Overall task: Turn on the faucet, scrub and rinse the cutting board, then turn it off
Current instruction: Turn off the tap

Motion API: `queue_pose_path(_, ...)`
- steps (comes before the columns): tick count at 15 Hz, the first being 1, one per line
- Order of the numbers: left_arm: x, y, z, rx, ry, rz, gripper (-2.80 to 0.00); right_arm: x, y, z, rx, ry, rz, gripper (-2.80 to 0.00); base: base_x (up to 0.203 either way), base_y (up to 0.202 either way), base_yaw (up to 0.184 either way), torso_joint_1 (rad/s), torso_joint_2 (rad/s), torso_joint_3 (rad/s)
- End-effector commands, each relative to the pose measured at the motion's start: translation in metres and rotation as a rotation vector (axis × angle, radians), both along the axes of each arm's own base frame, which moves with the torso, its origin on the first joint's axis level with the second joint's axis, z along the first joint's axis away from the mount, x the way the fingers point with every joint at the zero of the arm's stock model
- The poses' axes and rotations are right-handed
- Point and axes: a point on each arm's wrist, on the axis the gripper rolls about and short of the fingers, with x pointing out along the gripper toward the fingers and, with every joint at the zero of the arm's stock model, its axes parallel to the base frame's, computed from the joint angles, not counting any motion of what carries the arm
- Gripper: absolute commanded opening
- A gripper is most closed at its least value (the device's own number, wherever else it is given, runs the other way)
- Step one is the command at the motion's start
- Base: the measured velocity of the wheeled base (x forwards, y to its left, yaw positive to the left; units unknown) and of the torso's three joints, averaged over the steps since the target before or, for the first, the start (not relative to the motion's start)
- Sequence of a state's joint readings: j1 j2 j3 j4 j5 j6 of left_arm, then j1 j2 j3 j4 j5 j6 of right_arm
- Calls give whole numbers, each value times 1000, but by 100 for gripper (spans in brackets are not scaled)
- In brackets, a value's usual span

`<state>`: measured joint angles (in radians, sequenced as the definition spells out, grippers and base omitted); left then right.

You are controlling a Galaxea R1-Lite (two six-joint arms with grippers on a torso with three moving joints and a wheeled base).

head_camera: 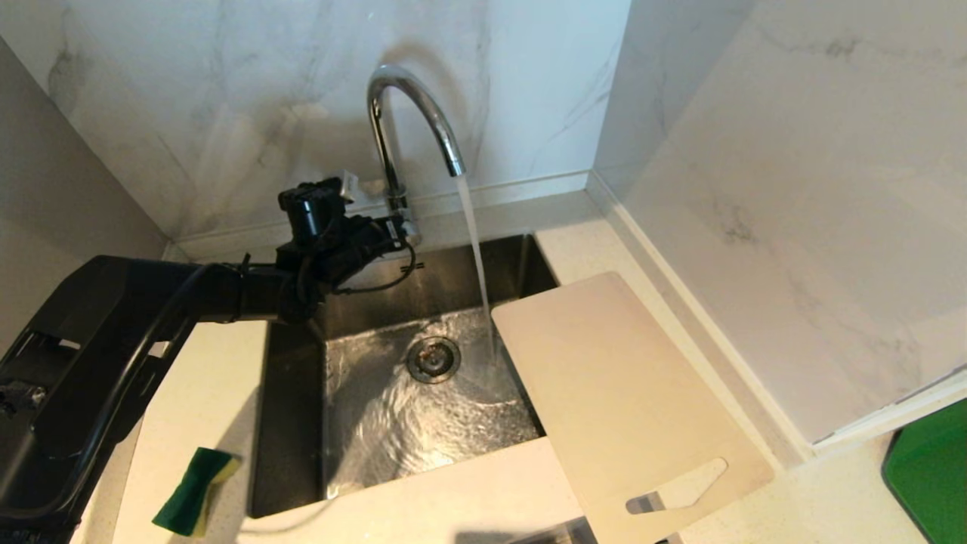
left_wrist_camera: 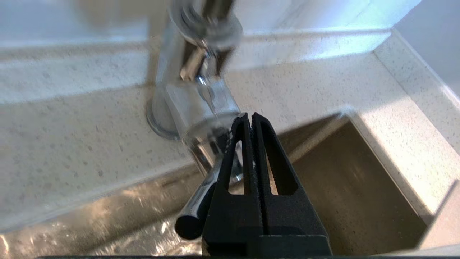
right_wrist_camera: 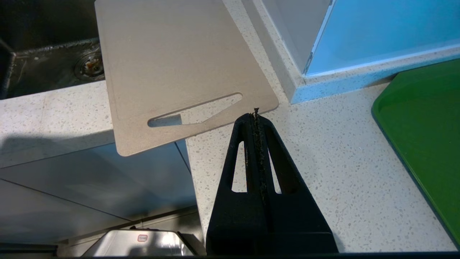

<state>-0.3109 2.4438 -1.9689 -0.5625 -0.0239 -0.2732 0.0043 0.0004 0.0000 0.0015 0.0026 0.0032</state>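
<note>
Water pours from the chrome gooseneck faucet (head_camera: 408, 113) into the steel sink (head_camera: 295, 423). My left gripper (head_camera: 404, 230) is shut and empty at the faucet's base, its fingertips (left_wrist_camera: 250, 117) right beside the small lever (left_wrist_camera: 196, 205). The pale cutting board (head_camera: 623, 393) lies tilted over the sink's right rim, its handle slot (head_camera: 676, 487) toward me; the board (right_wrist_camera: 172, 68) also shows in the right wrist view. My right gripper (right_wrist_camera: 256, 113) is shut and empty, parked above the counter near the board's handle end, outside the head view.
A green and yellow sponge (head_camera: 193, 491) lies on the counter left of the sink. A green slab (head_camera: 933, 476) sits at the far right. Marble walls close in the back and right. The drain (head_camera: 433, 358) sits mid-sink.
</note>
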Motion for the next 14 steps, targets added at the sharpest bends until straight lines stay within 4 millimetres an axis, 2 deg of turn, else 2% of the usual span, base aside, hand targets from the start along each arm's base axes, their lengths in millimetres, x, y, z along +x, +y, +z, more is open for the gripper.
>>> queue_pose_path(1, 4, 8, -1, 0, -8, 15, -280, 0, 0, 0, 0, 1, 1, -280, 0, 0, 0, 0, 0, 0)
queue_pose_path(11, 8, 24, -2, 6, -5, 5, -280, 0, 0, 0, 0, 1, 1, -280, 0, 0, 0, 0, 0, 0)
queue_pose_path(14, 8, 23, -3, 4, -3, -6, -280, 0, 0, 0, 0, 1, 1, -280, 0, 0, 0, 0, 0, 0)
